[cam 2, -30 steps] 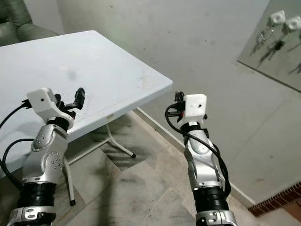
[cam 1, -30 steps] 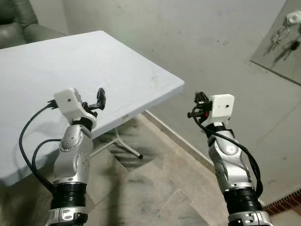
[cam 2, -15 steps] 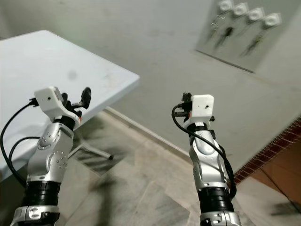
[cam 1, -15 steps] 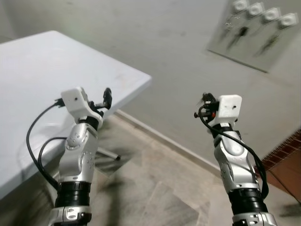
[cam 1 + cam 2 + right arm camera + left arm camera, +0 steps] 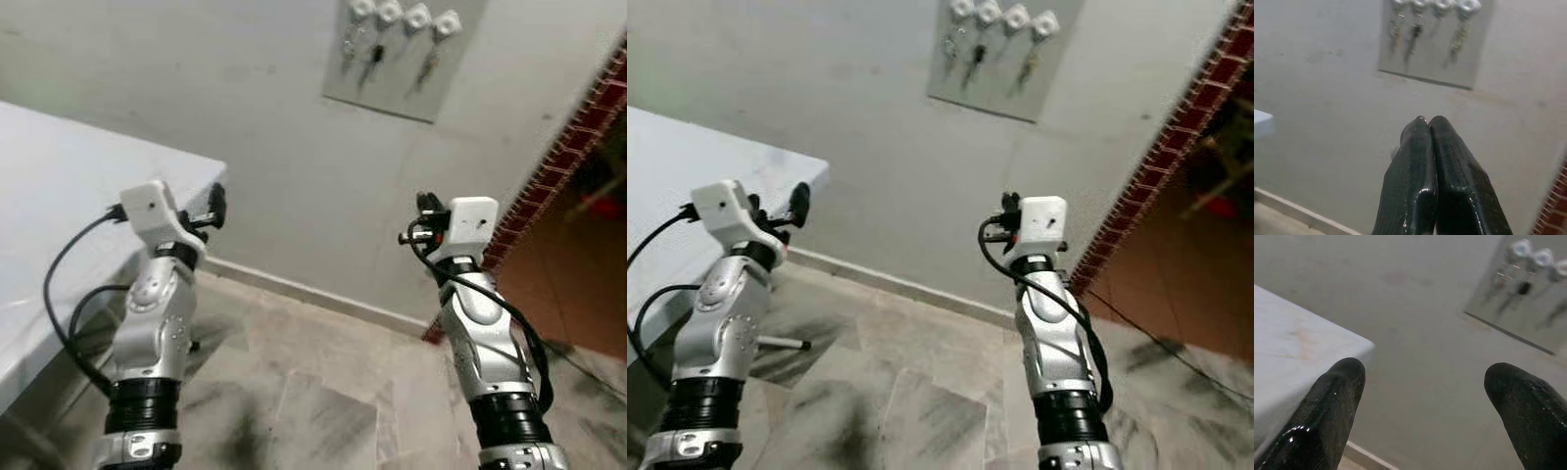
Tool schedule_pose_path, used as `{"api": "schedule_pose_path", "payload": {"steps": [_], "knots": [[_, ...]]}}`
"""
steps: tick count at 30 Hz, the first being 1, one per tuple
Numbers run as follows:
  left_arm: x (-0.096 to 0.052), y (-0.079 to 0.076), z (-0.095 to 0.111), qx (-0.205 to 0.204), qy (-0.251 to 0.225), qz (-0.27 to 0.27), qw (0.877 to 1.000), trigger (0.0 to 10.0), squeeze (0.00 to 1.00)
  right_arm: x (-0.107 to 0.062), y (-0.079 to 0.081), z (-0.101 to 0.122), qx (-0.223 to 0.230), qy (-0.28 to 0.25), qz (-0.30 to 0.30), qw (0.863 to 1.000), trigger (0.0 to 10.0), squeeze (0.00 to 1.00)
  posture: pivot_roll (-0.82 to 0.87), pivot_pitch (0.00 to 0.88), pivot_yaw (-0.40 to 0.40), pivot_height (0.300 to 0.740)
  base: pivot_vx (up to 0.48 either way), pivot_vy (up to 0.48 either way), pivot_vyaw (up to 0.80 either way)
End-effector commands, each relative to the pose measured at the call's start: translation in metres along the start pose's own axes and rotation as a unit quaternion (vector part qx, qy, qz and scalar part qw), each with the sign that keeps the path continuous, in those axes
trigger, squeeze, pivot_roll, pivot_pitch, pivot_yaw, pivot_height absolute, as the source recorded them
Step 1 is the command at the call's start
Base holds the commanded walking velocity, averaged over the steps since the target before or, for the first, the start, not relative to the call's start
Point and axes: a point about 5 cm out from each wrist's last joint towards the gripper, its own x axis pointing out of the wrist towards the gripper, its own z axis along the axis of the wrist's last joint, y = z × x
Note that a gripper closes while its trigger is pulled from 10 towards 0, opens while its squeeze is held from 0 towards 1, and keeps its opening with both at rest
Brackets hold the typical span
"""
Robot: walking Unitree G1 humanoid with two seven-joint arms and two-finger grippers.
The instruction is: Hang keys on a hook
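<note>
At the far left stands a white plastic folding table (image 5: 59,196), its corner reaching toward a pale grey plastered wall (image 5: 196,88). The left gripper (image 5: 214,206) is raised near that corner, and in the left wrist view its two black fingers (image 5: 1327,416) stand wide apart with nothing between them. Below lies a grey marbled tile floor (image 5: 294,401). High on the wall, between the two arms, hangs a grey rectangular hook board (image 5: 402,54) with four white round hooks (image 5: 404,15) along its top; several sets of small keys (image 5: 372,61) dangle from them (too small to count surely). The right gripper (image 5: 423,206) is raised well below the board, and the right wrist view shows its fingers (image 5: 1415,181) pressed together, a small glint of metal at the tips; whether that is a key cannot be told. At the far right runs a red brick edge (image 5: 558,147).
</note>
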Motion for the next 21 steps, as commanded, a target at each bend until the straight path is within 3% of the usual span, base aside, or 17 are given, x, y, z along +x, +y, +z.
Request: {"api": "schedule_pose_path", "payload": {"steps": [1,5,17,21], "knots": [[0.0003,-0.009,0.0021,-0.002,-0.002,-0.017,1.0,10.0,0.0,0.0015,-0.0059,0.0055,-0.004,-0.007,-0.008,1.0,10.0,0.0,0.06,0.002,-0.071,0.74,0.0,0.0,-0.73],[0.0007,-0.0101,0.0021,-0.005,-0.002,-0.016,1.0,10.0,0.0,0.0023,-0.0047,0.0082,0.001,-0.015,-0.006,1.0,10.0,0.0,0.06,0.0,-0.074,0.74,0.0,0.0,-0.55],[0.002,-0.0148,0.0031,-0.021,-0.006,-0.024,0.999,10.0,0.0,0.0027,-0.0046,0.0095,-0.001,-0.01,-0.005,1.0,10.0,0.0,0.05,0.0,-0.077,0.74,0.0,0.0,0.0],[0.0015,-0.0144,0.003,-0.019,-0.008,-0.026,0.999,10.0,0.0,0.0023,-0.0045,0.0085,0.002,-0.007,-0.006,1.0,10.0,0.0,0.05,0.0,-0.077,0.74,0.315,0.0,0.0]]}}
